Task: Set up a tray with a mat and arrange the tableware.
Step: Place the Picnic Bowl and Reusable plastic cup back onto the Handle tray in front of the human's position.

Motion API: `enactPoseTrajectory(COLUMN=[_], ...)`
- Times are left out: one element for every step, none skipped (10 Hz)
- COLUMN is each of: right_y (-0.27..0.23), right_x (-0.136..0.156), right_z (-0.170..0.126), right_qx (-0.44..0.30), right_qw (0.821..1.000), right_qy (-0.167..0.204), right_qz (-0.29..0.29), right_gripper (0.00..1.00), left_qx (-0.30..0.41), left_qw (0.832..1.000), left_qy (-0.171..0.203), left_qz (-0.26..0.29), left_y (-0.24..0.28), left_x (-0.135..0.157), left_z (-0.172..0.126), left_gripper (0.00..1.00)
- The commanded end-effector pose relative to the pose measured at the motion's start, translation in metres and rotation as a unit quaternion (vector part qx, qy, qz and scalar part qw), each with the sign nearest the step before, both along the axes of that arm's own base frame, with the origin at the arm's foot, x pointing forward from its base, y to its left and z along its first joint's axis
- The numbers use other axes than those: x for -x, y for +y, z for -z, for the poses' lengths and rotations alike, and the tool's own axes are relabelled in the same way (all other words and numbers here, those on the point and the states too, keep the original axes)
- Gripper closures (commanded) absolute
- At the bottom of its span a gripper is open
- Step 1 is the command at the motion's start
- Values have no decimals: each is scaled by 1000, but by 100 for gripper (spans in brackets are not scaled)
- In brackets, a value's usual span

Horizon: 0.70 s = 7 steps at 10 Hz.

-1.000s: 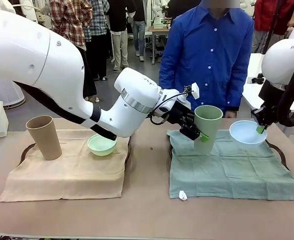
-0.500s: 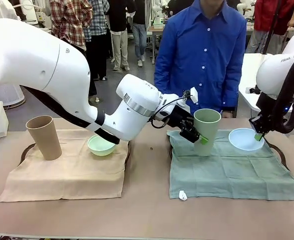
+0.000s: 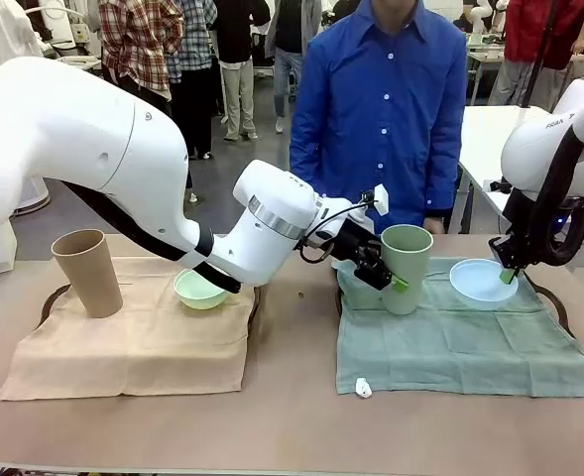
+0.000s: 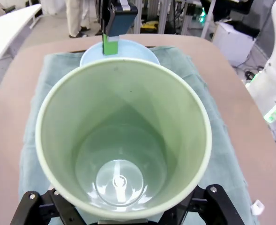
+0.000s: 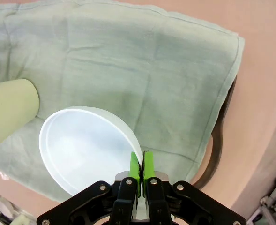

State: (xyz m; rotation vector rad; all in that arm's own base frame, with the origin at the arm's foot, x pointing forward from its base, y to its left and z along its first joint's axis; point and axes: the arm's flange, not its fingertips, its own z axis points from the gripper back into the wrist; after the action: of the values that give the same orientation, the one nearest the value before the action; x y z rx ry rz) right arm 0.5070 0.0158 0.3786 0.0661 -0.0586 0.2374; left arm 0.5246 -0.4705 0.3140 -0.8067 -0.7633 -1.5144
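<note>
Since the earlier frame we have lowered the green cup [image 3: 406, 268] and blue bowl [image 3: 482, 281] onto the green mat [image 3: 470, 347] at right centre. Our left gripper [image 3: 389, 276] clamps the cup; our right gripper [image 5: 141, 168] pinches the bowl's rim.

Brown table [image 3: 292, 426] under two trays [image 3: 46, 302]

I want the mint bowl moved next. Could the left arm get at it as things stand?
Probably not yet: the left gripper holds the sage green cup over the green mat, and its forearm lies over the mint bowl.
</note>
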Motion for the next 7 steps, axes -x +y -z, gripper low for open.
enactPoseTrajectory(right_y=[-7,-10,-13,-14,-16,-16,-16], right_x=[-10,-11,-12,-13,-12,-8,-1], right_z=[7,11,14,15,15,12,5], right_qx=[-11,-12,-11,-11,-9,7,30], right_qw=[1000,1000,1000,1000,1000,999,999], right_qy=[10,16,19,22,25,28,31], right_qz=[2,6,10,12,15,20,26], right_gripper=[46,36,0,0,0,13,42], left_qx=[5,3,1,-4,-11,-22,-36], left_qw=[1000,1000,1000,1000,1000,1000,999], left_qy=[-12,-13,-14,-14,-11,-10,1], left_qz=[4,4,5,6,4,-1,-11], left_y=[2,2,2,1,0,0,2], left_x=[-2,-1,-1,0,2,5,7], left_z=[0,-1,-3,-5,-6,-7,-9], left_gripper=[15,15,6,0,0,0,0])
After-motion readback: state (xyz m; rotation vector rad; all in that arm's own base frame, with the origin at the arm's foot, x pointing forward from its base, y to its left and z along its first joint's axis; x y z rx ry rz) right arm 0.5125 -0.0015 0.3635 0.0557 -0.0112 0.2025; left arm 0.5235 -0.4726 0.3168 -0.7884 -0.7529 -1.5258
